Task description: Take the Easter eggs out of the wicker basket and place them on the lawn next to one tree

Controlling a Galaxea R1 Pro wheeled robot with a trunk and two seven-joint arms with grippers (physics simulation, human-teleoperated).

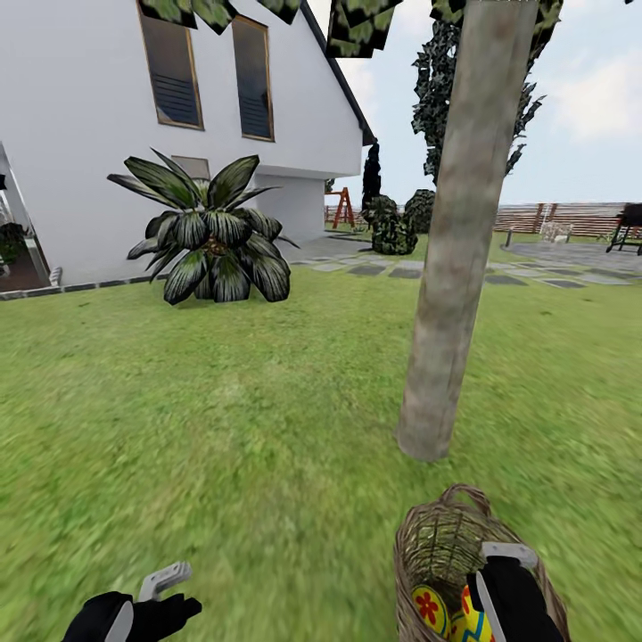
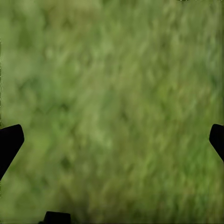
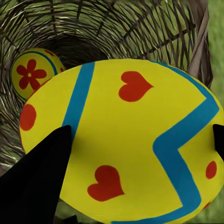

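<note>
Right hand (image 1: 499,588) down in the brown woven wicker basket (image 1: 437,535) beside the grey-beige tree trunk (image 1: 459,241), fingers straddling a yellow zigzag-banded Easter egg (image 3: 126,140), grip unconfirmed; left hand (image 1: 147,606) open over lawn (image 1: 223,401), farther off.

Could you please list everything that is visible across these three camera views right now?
Easter eggs: three visible, yellow with red and blue markings; one large between the right gripper's fingers, two more in the basket.
Wicker basket: one, brown, on the lawn near the tree's base.
Tree: one, grey-beige trunk, right of centre.
Lawn: green, all around.
Palm: one, dark green, beside the house.
House: one, white, at left.
Bushes: dark, in the background.
Paving slabs: grey, beyond the lawn.
Fence: brown, far right.
Left gripper: black, open above the grass.
Right gripper: black, inside the basket, fingers either side of the large egg.
</note>
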